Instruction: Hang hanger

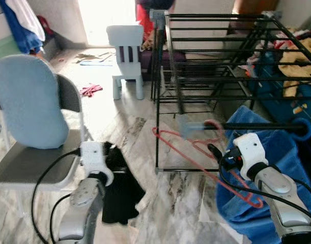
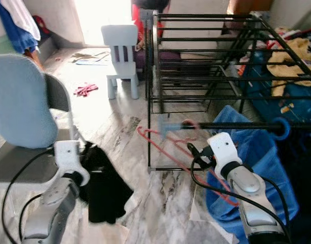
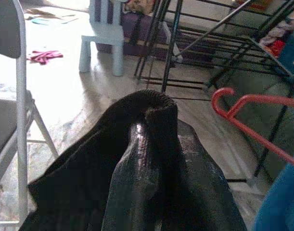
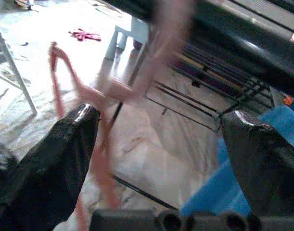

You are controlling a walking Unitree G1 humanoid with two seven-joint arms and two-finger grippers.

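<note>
The right gripper (image 4: 161,139) sits at the lower right of the head views, its two black fingers (image 4: 65,144) spread wide apart. The red hanger (image 1: 196,152) passes between them, blurred, and whether either finger touches it cannot be told. In the left eye view the hanger lies slanted across the lower centre, its hook near the black horizontal rail (image 1: 257,125) of the drying rack (image 1: 211,56), its long wire running down to the lower right over the blue fabric (image 1: 277,152) draped at the right edge. Whether the hook is over the rail is unclear because of blur.

The left gripper (image 3: 147,125), at the lower left of the head views, is clamped on a black garment (image 1: 119,188) that covers its fingers and hangs toward the marble floor (image 1: 170,203). In the left wrist view one end of the red hanger shows at the right of the frame, apart from the black cloth.

Beyond, a grey folding chair (image 1: 33,152) with a light blue cushion (image 1: 28,101) on its back stands at the left. A small white child's chair (image 1: 127,56) stands at upper centre, just beside the rack's left end. A pink cloth (image 1: 90,90) lies on the floor between the two chairs. Yellow cloth (image 1: 303,58) lies beyond the rack at the upper right.
</note>
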